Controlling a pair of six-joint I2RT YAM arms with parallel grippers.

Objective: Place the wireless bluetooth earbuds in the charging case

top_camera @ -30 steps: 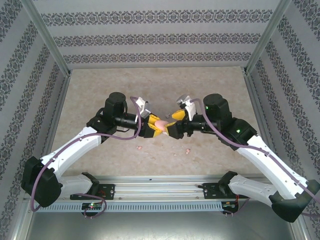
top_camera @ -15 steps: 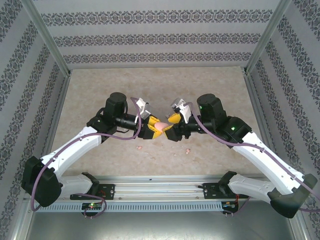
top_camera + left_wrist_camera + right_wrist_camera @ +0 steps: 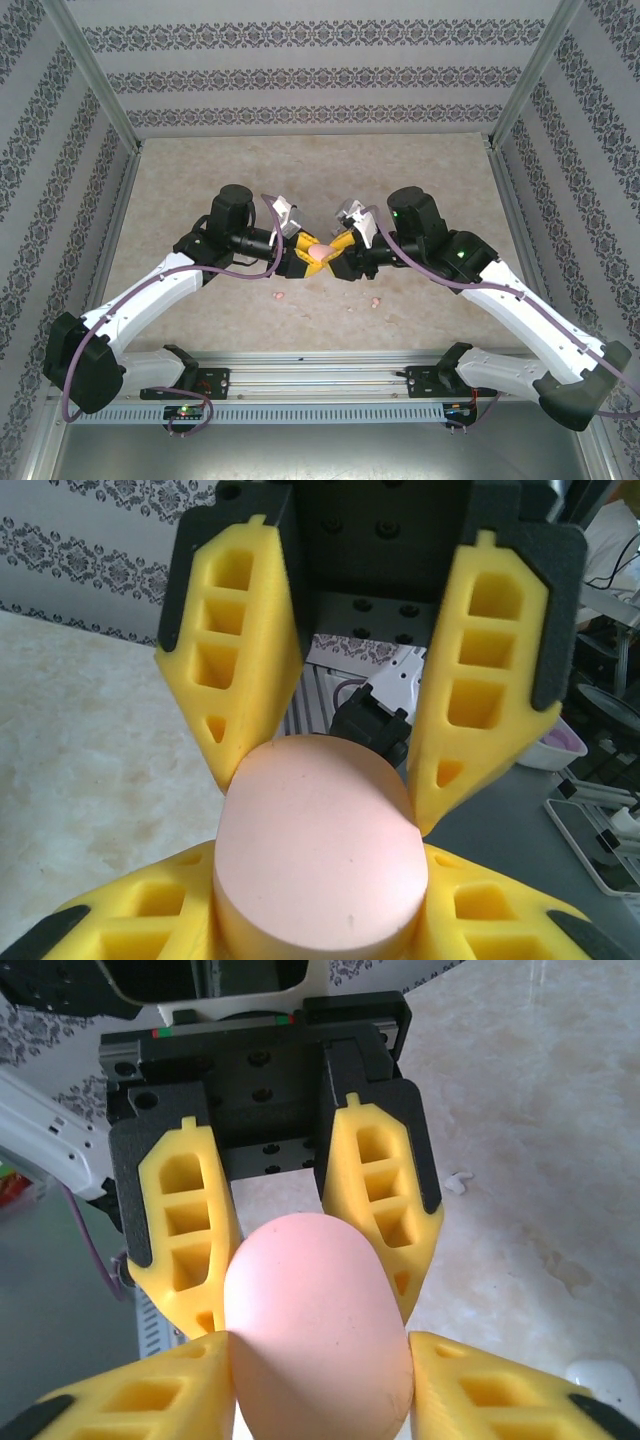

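Backdrop: patterned wallpaper walls close my workspace on three sides, and a beige mottled tabletop lies below.
Left arm: my white left arm reaches from the near-left corner toward the middle of the table.
Left pink earbud: the left pink earbud, a tiny pale nub, lies loose on the tabletop, on the near side of my left gripper and apart from it.
Left gripper: my left gripper is clenched on the pink charging case. In the left wrist view my yellow fingers press against its two sides.
Pink charging case: it sits between my two grippers over the middle of the table, with each pair of fingers at one end. It turns a smooth rounded face to each wrist camera.
Right gripper: my right gripper meets the case from the opposite side. Its yellow fingers are closing in around both flanks, not yet grasping it.
Right pink earbud: the right pink earbud lies loose on the tabletop on the near side of my right gripper, apart from the case.
Right arm: my white right arm reaches in from the near-right corner.
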